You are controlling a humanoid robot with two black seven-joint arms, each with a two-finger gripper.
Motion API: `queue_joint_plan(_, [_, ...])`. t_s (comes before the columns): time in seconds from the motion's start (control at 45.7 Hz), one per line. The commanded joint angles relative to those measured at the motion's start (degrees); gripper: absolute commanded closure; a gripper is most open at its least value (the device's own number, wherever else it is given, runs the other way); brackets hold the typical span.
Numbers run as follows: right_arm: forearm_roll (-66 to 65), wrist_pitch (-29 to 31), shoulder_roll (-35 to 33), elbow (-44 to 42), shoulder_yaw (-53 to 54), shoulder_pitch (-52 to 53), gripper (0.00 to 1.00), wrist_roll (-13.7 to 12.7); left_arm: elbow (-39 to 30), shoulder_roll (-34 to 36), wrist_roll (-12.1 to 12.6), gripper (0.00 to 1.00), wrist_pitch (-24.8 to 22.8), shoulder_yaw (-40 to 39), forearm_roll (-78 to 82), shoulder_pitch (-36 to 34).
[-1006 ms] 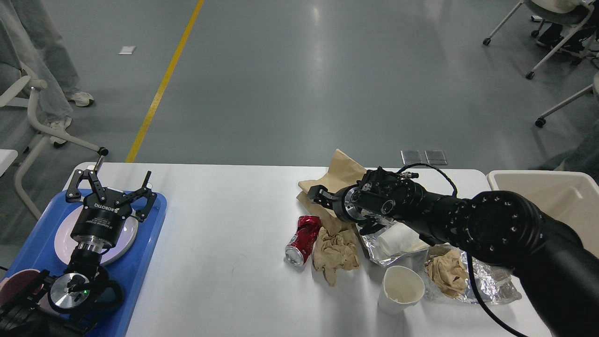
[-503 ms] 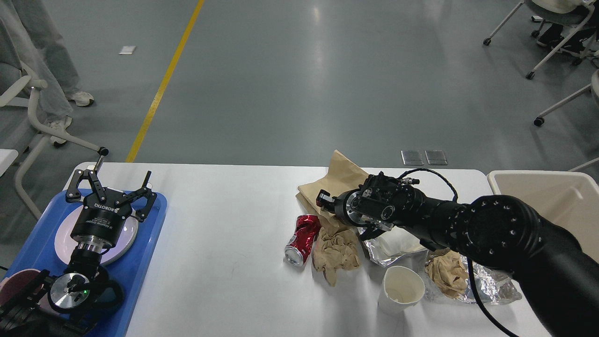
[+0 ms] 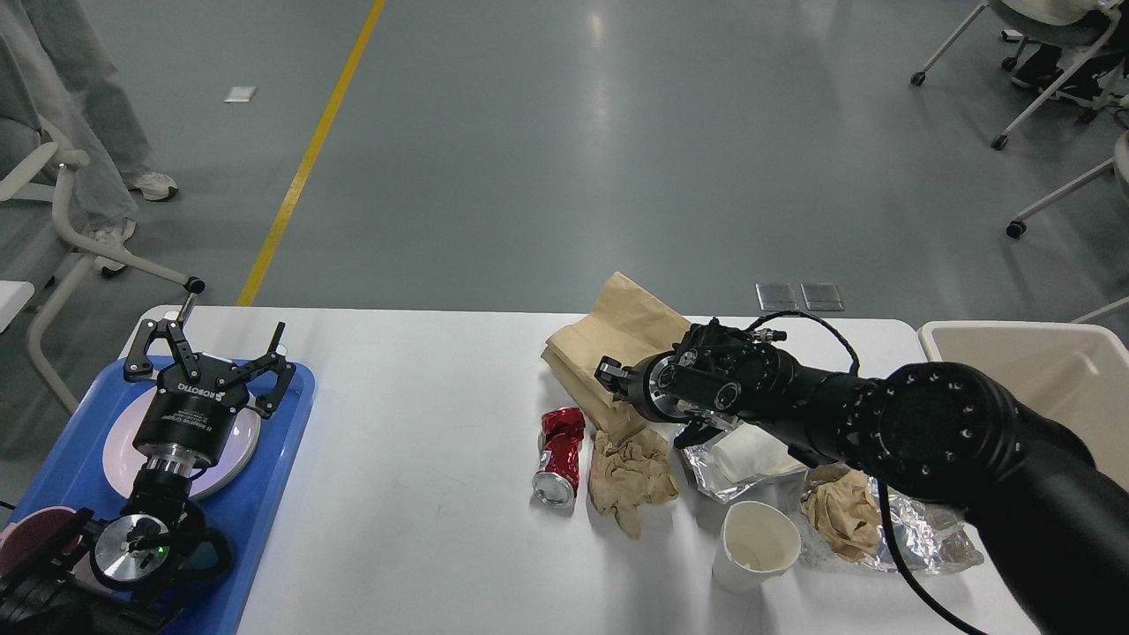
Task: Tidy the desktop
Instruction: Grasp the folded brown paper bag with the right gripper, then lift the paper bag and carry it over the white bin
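Head view of the desktop (image 3: 423, 459), a white table top that fills the lower half of the scene beneath both arms. The right gripper (image 3: 617, 377) lies low over the far right part of the table, seen nearly end-on and dark; whether its fingers are spread or closed cannot be told. Its tip is against the brown paper bag (image 3: 609, 331), which extends beyond and to the left of the gripper. Just in front of the gripper and slightly left lies a crushed red can (image 3: 557, 454), on its side with its open end toward the viewer. Beside the can, directly in front of the gripper, sits a crumpled brown napkin (image 3: 631, 476). Under the wrist, a sheet of foil (image 3: 706, 467) holds a white roll (image 3: 745, 451); the arm hides part of both. Nearer the viewer stands a white paper cup (image 3: 758, 545), upright and open. To its right, a second brown wad (image 3: 842, 516) rests on more crumpled foil (image 3: 935, 534). A beige bin (image 3: 1041, 370) stands at the table's right end, behind the right arm. The left gripper (image 3: 210, 357) is well apart at the far left, fingers spread wide and holding nothing, poised above a white plate (image 3: 119, 454) on a blue tray (image 3: 265, 494).
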Motion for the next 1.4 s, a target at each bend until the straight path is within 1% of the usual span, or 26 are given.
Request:
queue_joint_plan(0.0, [0.2,-0.1,-0.1,-0.4,0.0,0.1,1.0,0.0,0.0,0.0,0.0,0.04,0.0,0.0,0.0,0.0])
queue_joint_plan(0.153, [1.0,0.2,-0.9,0.8,0.3,4.0,1.0,-0.1,0.0,0.0,0.0,0.04,0.0,0.0,0.0,0.0])
queue_joint_plan(0.263, [1.0,0.7,-3.0,4.5,-0.1,9.0,1.0,-0.5,0.0,0.0,0.0,0.04,0.0,0.0,0.0,0.0])
queue_joint_plan(0.394, [1.0,1.7,-7.9,11.4,-0.7,15.7,1.0,-1.7,0.0,0.0,0.0,0.04,0.0,0.0,0.0,0.0])
queue_joint_plan(0.525, [1.0,4.5,-14.1,21.1,-4.3,25.5,1.0,-2.3,0.0,0.0,0.0,0.04,0.0,0.0,0.0,0.0])
queue_joint_plan(0.635, [1.1,9.1,-19.1,31.9,-12.5,37.6,1.0,-2.1,0.0,0.0,0.0,0.04,0.0,0.0,0.0,0.0])
queue_joint_plan(0.7, [1.1,13.0,-20.9,37.4,-17.8,45.0,1.0,-1.7,0.0,0.0,0.0,0.04,0.0,0.0,0.0,0.0])
queue_joint_plan(0.831, [1.1,24.2,-26.0,44.7,-26.1,56.1,1.0,-1.5,0.0,0.0,0.0,0.04,0.1,0.0,0.0,0.0])
queue_joint_plan(0.897, [0.9,28.5,-28.6,47.6,-30.5,60.0,1.0,-1.2,0.0,0.0,0.0,0.04,0.1,0.0,0.0,0.1])
queue_joint_plan(0.941, [0.4,30.5,-29.2,49.5,-34.4,62.8,1.0,-0.1,0.0,0.0,0.0,0.04,0.1,0.0,0.0,0.1])
queue_joint_plan(0.985, [-0.6,31.5,-29.4,52.2,-39.8,65.9,1.0,3.3,0.0,0.0,0.0,0.04,0.1,0.0,0.0,0.1])
queue_joint_plan(1.028, [-3.1,31.6,-29.4,54.4,-44.0,68.6,1.0,8.1,0.0,0.0,0.0,0.04,0.1,0.0,0.0,0.1])
queue_joint_plan(1.094, [-8.9,31.6,-29.4,57.9,-49.2,71.7,1.0,16.7,0.0,0.0,0.0,0.04,0.1,0.0,0.0,0.1])
queue_joint_plan(1.116, [-10.7,31.5,-29.4,59.0,-50.7,72.5,1.0,19.0,0.0,0.0,0.0,0.04,0.1,0.0,0.0,0.1])
queue_joint_plan(1.138, [-12.3,31.3,-29.4,60.2,-51.7,73.3,1.0,20.8,0.0,0.0,0.0,0.04,0.1,0.0,0.0,0.1])
queue_joint_plan(1.16, [-13.7,31.1,-29.4,61.0,-52.7,73.8,1.0,22.0,0.0,0.0,0.0,0.04,0.1,0.0,0.0,0.1])
queue_joint_plan(1.247, [-16.6,30.4,-29.9,63.8,-55.1,75.4,1.0,22.2,0.0,0.0,0.0,0.04,0.1,0.0,0.0,0.1])
queue_joint_plan(1.335, [-16.7,30.2,-33.3,63.9,-55.5,75.6,1.0,22.1,0.0,0.0,0.0,0.04,0.1,0.0,0.0,0.1])
queue_joint_plan(1.378, [-16.7,29.9,-34.3,63.7,-55.5,75.6,1.0,21.4,0.0,0.0,0.0,0.04,0.1,0.0,0.0,0.1])
